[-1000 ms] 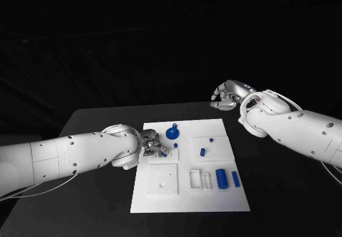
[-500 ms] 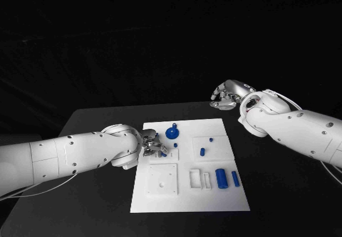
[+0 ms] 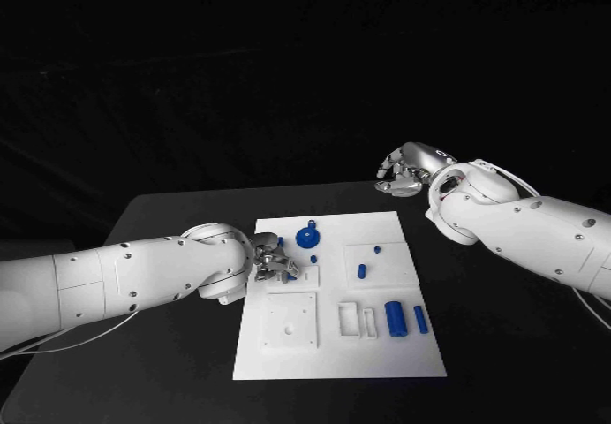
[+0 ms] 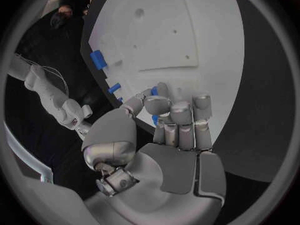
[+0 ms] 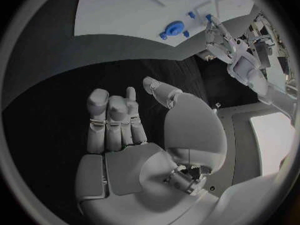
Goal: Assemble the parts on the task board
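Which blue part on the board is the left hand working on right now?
The small blue part under the left hand, at the task board's left edge; the others lie untouched.

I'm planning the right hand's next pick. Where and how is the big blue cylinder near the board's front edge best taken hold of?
Judging by its pose, grip the big blue cylinder across its middle, coming straight down from above. It lies flat on the board with its long axis running front to back, so its curved sides are free. A thinner blue pin lies close on its right, leaving little room there. The right hand hovers beyond the board.

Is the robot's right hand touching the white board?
No, the right hand hangs over the black table, beyond the far edge of the task board.
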Robot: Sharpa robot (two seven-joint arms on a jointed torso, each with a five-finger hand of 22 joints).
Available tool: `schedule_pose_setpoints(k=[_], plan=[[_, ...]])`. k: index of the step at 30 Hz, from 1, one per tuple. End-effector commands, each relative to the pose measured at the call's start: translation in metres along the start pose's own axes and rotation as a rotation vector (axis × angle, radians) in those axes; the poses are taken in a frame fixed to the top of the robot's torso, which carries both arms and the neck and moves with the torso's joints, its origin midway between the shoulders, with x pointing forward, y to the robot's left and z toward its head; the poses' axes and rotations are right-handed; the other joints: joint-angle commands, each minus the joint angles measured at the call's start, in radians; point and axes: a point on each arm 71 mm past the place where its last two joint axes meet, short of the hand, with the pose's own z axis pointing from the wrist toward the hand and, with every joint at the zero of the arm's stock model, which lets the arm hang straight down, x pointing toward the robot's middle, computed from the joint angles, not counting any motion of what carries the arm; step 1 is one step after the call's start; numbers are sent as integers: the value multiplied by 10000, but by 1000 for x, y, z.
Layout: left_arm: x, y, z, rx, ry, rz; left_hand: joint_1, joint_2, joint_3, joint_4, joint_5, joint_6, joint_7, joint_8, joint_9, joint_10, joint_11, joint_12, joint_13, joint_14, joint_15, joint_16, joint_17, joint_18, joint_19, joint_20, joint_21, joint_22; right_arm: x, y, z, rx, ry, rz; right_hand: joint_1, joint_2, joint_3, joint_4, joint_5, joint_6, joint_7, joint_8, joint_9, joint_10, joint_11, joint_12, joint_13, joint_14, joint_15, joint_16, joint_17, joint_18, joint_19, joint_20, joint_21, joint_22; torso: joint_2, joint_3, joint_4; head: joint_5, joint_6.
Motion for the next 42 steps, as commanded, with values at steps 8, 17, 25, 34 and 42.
schedule_pose_setpoints(k=[8,17,25,34,42], plan=[[5,-1,1,-95,332,-23,238,426,208,-266,-28,1099,-663,71,-5,-476,-436,52,-22,1,-199,46,-27,22,-75,-1338,73,-34,1,1,0,-56,107,-39,-58,-47,-69,4,40,41,93,-33,-12,-88,10,-54,-11,-62,-23,-41,9,686,-63,-23,-68,12,2,-4,-1,7,-1],[4,0,1,-150,202,-189,-30,-73,136,382,-2658,895,-603,-20,-124,-489,-383,-3,-204,-50,-282,-13,-195,73,-139,-1363,144,-231,2,1,0,-59,134,-39,-59,-46,-71,6,40,41,93,-33,-12,-89,10,-54,-12,-62,-23,-42,10,686,-62,-23,-70,13,-4,1,-4,15,-9],[3,1,2,-207,138,-218,-553,-807,-451,825,-3095,841,-575,-110,-253,-497,-360,10,-265,-100,-301,12,-231,105,-206,-1369,184,-300,2,1,0,-52,137,-40,-63,-47,-75,9,39,40,94,-34,-12,-90,10,-54,-13,-62,-22,-43,10,686,-62,-23,-71,14,-2,3,-6,7,-1],[2,2,1,-198,83,-234,-577,-1107,-551,969,-3103,825,-578,-129,-289,-509,-366,7,-291,-125,-317,17,-249,138,-229,-1376,188,-344,1,0,0,-36,132,-42,-66,-47,-78,13,38,40,94,-35,-12,-90,11,-53,-15,-62,-22,-44,11,686,-62,-22,-74,16,-3,-1,-14,-1,11],[-1,7,-3,-102,-121,-354,-569,-1847,-332,1687,-3111,713,-551,-201,-355,-525,-352,-23,-350,-166,-336,1,-302,173,-232,-1364,205,-451,2,-2,-1,-8,138,-36,-73,-49,-84,18,36,38,95,-36,-12,-91,11,-53,-16,-63,-22,-46,11,686,-62,-21,-75,17,-8,-3,-2,-25,33]])
